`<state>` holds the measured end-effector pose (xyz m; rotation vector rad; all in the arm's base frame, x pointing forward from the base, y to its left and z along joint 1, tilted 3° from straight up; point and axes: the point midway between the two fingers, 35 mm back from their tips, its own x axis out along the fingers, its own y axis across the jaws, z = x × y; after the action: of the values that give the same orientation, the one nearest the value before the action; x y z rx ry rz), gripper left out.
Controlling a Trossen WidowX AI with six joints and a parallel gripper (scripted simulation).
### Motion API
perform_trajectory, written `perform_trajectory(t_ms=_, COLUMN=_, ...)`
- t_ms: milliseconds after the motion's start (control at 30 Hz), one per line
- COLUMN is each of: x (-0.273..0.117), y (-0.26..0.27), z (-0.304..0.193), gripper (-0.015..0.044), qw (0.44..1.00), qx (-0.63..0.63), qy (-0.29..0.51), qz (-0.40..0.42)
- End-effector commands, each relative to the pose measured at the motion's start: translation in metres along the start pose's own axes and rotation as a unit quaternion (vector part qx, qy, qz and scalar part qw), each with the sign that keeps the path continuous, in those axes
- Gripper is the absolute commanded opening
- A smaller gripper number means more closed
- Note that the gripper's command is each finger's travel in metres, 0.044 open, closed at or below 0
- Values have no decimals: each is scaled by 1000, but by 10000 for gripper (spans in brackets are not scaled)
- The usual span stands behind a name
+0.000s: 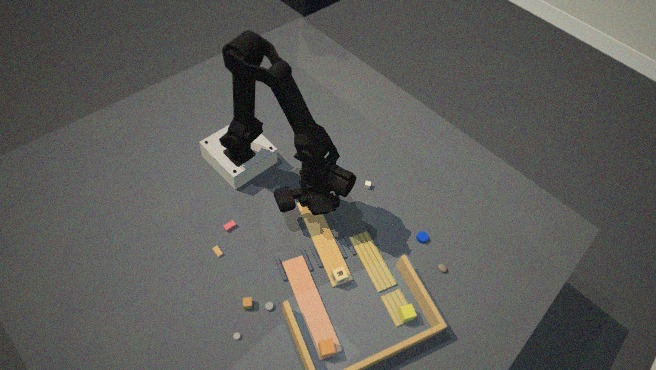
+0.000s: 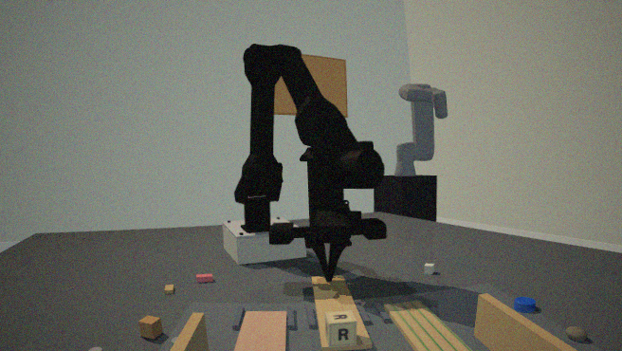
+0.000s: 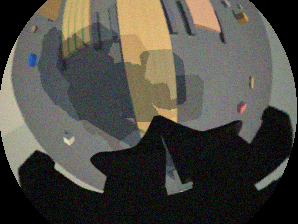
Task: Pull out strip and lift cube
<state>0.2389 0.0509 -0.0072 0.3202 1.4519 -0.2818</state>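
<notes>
Bearing the cream cube marked R [image 1: 341, 275] [image 2: 341, 329], the plain tan strip [image 1: 325, 246] [image 2: 336, 304] [image 3: 146, 30] lies between pink and green-lined strips, the gripper [image 2: 329, 280] [image 3: 157, 119] clenched over its far end.

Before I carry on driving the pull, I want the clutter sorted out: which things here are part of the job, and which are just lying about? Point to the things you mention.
Part of the job:
- plain strip [image 1: 326, 250] [image 2: 332, 304] [image 3: 145, 25]
- R cube [image 1: 340, 276] [image 2: 340, 329]

Just lying about:
- blue disc [image 1: 422, 237] [image 2: 524, 304] [image 3: 32, 60]
- red block [image 1: 229, 225] [image 2: 205, 278] [image 3: 242, 107]
- white cube [image 1: 368, 184] [image 2: 429, 268] [image 3: 69, 140]
- brown pebble [image 1: 443, 268] [image 2: 576, 333] [image 3: 34, 29]
</notes>
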Motion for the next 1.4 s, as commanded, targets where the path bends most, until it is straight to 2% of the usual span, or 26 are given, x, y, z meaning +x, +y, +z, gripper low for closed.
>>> perform_trajectory(t_ms=0, x=5, y=-5, z=-15, gripper=0, qw=1000, qx=-1, qy=13, qz=-9)
perform_trajectory(t_ms=500, x=5, y=-5, z=-36, gripper=0, qw=1000, qx=0, qy=14, qz=-8)
perform_trajectory(t_ms=1367, x=5, y=-5, z=-36, gripper=0, qw=1000, qx=0, qy=14, qz=-8)
